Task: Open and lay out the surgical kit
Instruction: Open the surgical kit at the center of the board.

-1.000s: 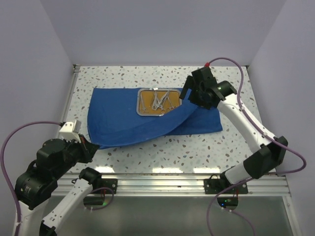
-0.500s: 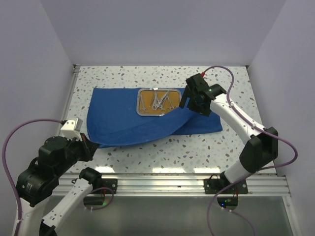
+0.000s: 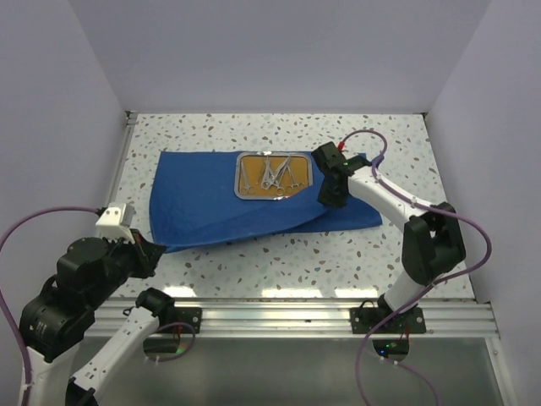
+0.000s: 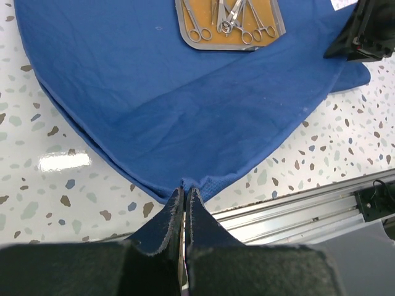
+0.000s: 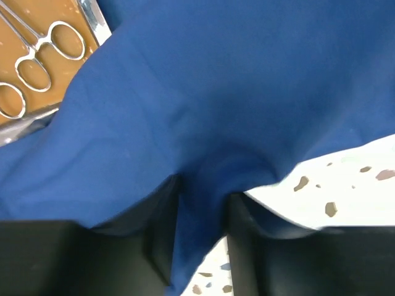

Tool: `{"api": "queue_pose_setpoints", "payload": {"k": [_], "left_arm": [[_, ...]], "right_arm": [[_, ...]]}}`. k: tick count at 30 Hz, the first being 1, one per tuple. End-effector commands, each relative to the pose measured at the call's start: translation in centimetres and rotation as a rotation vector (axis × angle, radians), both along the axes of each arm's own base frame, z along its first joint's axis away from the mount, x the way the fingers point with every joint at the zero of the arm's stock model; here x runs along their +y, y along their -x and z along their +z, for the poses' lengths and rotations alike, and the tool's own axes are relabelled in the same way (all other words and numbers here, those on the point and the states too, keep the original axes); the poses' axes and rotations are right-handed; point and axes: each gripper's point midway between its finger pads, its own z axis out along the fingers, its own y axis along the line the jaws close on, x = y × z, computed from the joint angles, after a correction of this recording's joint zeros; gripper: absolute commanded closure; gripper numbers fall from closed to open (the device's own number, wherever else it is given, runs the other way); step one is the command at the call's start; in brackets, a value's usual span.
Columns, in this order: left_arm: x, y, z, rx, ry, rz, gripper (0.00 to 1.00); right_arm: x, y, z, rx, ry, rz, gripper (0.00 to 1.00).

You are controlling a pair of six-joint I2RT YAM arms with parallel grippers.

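Tabletop [image 3: 279, 264]: speckled white | walls [image 3: 279, 51]: pale lilac | cloth wrap [image 3: 196, 193]: spread, apparently creased

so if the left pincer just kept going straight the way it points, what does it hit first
The blue cloth wrap: the left pincer is shut on its near edge and points across it. Further along that line sits the steel tray, though depth is hard to judge.

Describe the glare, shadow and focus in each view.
Top external: sharp, evenly lit, two lamp reflections along the near edge of the table. Left wrist: one glare patch on the table, left gripper dark and soft. Right wrist: cloth wrap slightly blurred up close, right gripper in deep shadow.
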Motion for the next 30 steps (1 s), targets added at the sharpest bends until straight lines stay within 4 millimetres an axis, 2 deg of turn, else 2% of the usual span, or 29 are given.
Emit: {"api": "queue_pose_setpoints", "payload": {"k": [1, 2, 5, 6, 9, 10, 13, 14, 16, 17, 19, 20, 21, 22, 23, 24, 25, 28, 29, 30], "left_arm": [[0.4, 0.0, 1.8, -0.057, -0.013, 0.000, 1.00], [0.5, 0.0, 1.8, -0.057, -0.017, 0.002, 1.00], [0.7, -0.2, 1.9, -0.062, -0.027, 0.008, 1.00], [0.8, -0.3, 1.8, -0.062, -0.034, 0.017, 1.00], [1.3, -0.8, 2.1, -0.072, -0.062, 0.041, 1.00], [1.4, -1.0, 2.1, -0.076, -0.073, 0.044, 1.00], [1.6, -1.9, 2.2, -0.082, -0.105, 0.050, 1.00], [1.5, -2.1, 2.2, -0.082, -0.112, 0.046, 1.00], [1.5, -2.5, 2.2, -0.079, -0.131, 0.046, 1.00], [1.4, -2.9, 2.3, -0.078, -0.135, 0.046, 1.00], [1.3, -3.2, 2.5, -0.085, -0.140, 0.044, 1.00], [1.1, -3.5, 2.5, -0.089, -0.143, 0.042, 1.00], [1.0, -3.7, 2.6, -0.089, -0.143, 0.040, 1.00], [0.9, -4.0, 2.6, -0.093, -0.146, 0.038, 1.00], [0.8, -4.3, 2.4, -0.083, -0.155, 0.031, 1.00], [0.6, -4.7, 2.2, -0.074, -0.166, 0.023, 1.00], [0.6, -4.8, 2.2, -0.076, -0.172, 0.020, 1.00], [0.4, -5.4, 1.9, -0.047, -0.196, 0.017, 1.00], [0.0, -5.6, 1.6, -0.026, -0.199, -0.001, 1.00], [-0.1, -5.6, 1.6, -0.014, -0.194, 0.000, 1.00]], "right_arm": [[0.0, -1.6, 1.3, -0.090, -0.004, -0.033, 0.73], [-0.1, -1.6, 1.9, -0.096, -0.006, -0.034, 0.84], [0.0, -1.1, 3.9, -0.116, -0.027, -0.018, 1.00], [0.2, -0.7, 5.2, -0.133, -0.058, -0.007, 1.00], [0.5, 1.0, 6.8, -0.122, -0.105, 0.019, 1.00], [0.7, 1.8, 7.8, -0.130, -0.134, 0.034, 1.00], [-0.4, 5.2, 8.6, -0.068, -0.134, 0.041, 1.00], [-1.4, 7.1, 8.1, -0.009, -0.108, 0.029, 1.00], [-2.3, 9.2, 8.0, 0.030, -0.101, 0.019, 1.00], [-3.0, 11.1, 7.8, 0.065, -0.107, 0.015, 1.00], [-3.3, 13.1, 7.8, 0.091, -0.135, 0.013, 1.00], [-3.5, 14.9, 7.4, 0.129, -0.165, 0.013, 1.00], [-3.4, 15.8, 7.2, 0.148, -0.183, 0.011, 1.00], [-3.6, 17.3, 6.3, 0.198, -0.187, 0.012, 1.00], [-3.2, 18.5, 6.4, 0.222, -0.237, 0.021, 1.00], [-3.5, 19.9, 5.3, 0.273, -0.232, 0.020, 1.00], [-3.6, 20.5, 5.0, 0.288, -0.236, 0.021, 1.00], [-3.5, 23.1, 4.1, 0.367, -0.277, 0.048, 0.89], [-3.8, 24.3, 3.4, 0.409, -0.275, 0.047, 0.87], [-3.6, 25.2, 3.5, 0.419, -0.312, 0.057, 0.85]]}}
